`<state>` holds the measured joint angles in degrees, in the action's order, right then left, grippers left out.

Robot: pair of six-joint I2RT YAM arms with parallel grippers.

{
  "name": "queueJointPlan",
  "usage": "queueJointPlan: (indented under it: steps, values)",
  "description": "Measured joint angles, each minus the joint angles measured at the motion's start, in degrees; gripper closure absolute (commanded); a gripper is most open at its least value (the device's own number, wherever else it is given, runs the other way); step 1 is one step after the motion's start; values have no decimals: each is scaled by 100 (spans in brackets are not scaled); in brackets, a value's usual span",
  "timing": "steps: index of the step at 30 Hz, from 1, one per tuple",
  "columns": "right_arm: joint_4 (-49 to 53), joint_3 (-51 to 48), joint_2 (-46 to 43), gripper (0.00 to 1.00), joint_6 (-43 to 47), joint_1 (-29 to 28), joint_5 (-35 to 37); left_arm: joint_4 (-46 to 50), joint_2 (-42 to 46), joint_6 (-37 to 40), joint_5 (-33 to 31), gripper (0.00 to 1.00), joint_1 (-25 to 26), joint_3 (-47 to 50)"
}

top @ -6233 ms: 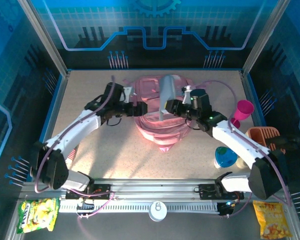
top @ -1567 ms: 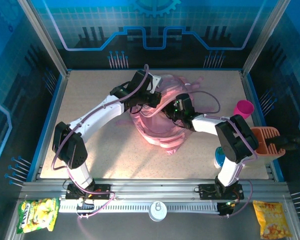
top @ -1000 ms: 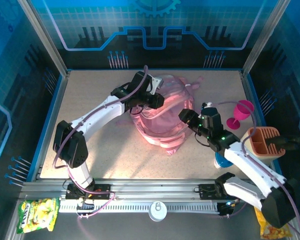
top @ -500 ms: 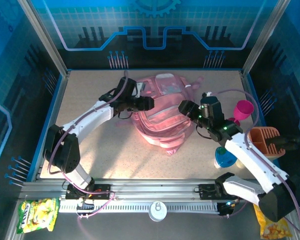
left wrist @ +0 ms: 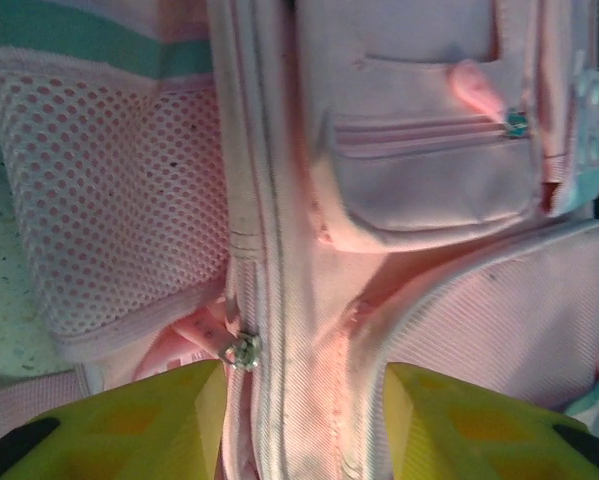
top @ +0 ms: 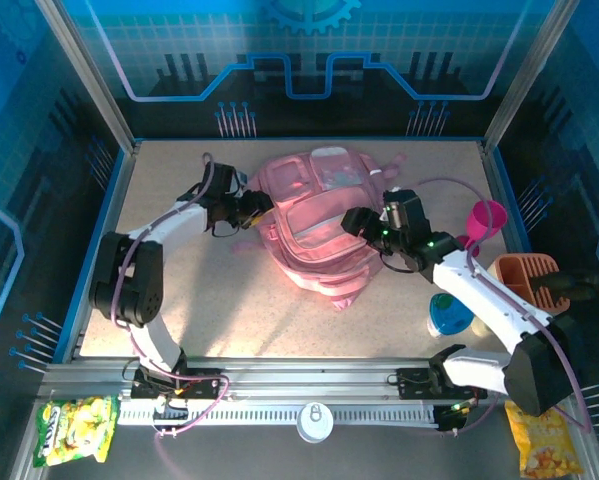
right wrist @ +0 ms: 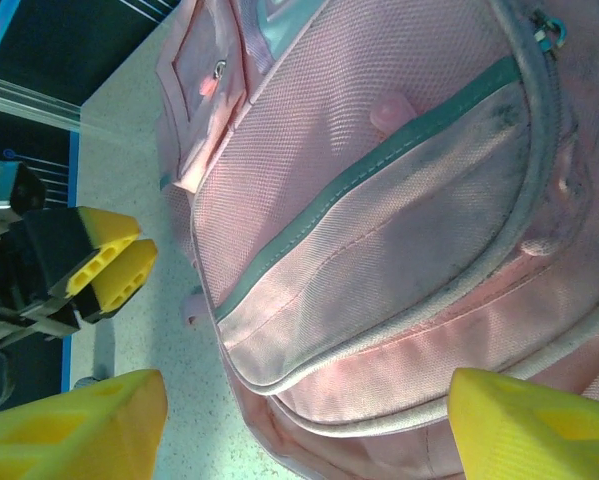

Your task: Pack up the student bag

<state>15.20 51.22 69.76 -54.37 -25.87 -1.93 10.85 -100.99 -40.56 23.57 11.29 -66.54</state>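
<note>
the top camera sits high behind the arm bases at 6 o'clock and looks down over the whole table [top: 179,300], with the pink bag [top: 314,215] toward 12. the left wrist camera is pressed close to the bag's side, its own yellow fingers [left wrist: 159,420] at 6 o'clock. the right wrist camera stands a little farther back, facing the bag's front, and catches the left gripper [right wrist: 119,258] at 9 o'clock. all three views share the bag.
</note>
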Motion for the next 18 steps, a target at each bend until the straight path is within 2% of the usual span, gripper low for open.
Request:
queueJointPlan:
  steps: [5, 18]
  values:
    - [-116, -46, 55, 25, -59, -2, -83, 55, -533, 155, 63, 57, 0, -293]
    - [-247, -140, 439, 30, -87, -13, -468, 20, -1176, 315, 590, 66, -7, -798]
